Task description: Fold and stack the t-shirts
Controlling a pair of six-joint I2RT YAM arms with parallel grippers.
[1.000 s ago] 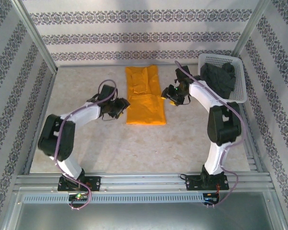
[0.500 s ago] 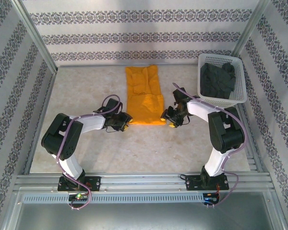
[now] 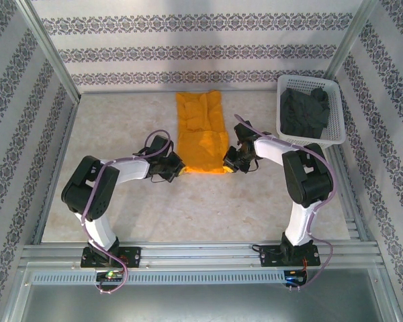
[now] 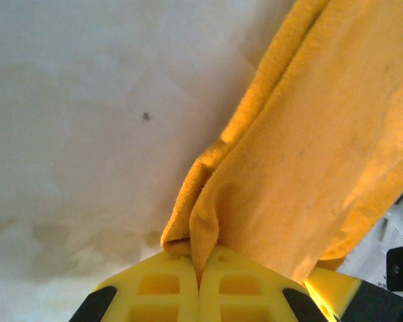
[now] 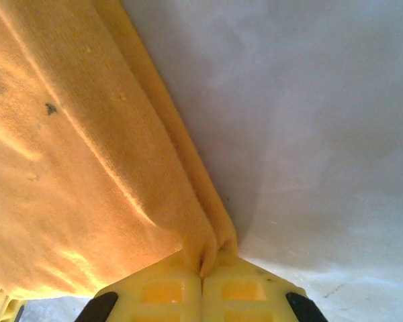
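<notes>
Left fingers (image 4: 191,263) — clamped on orange t-shirt (image 4: 309,154) corner | right fingers (image 5: 195,270) — opposite corner, clamped

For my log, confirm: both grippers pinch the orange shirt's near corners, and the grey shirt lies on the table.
No: the top external view shows the grey shirt in the white basket. Left gripper and right gripper do pinch near corners of the orange shirt.

- The left gripper (image 3: 177,169) and right gripper (image 3: 227,163) are covering the near corners of the orange t-shirt (image 3: 201,131) from above.
- At both wrists, its cloth is running off frame.
- The outline of the grey t-shirt (image 3: 303,111) is blurring into the basket (image 3: 338,124).
</notes>
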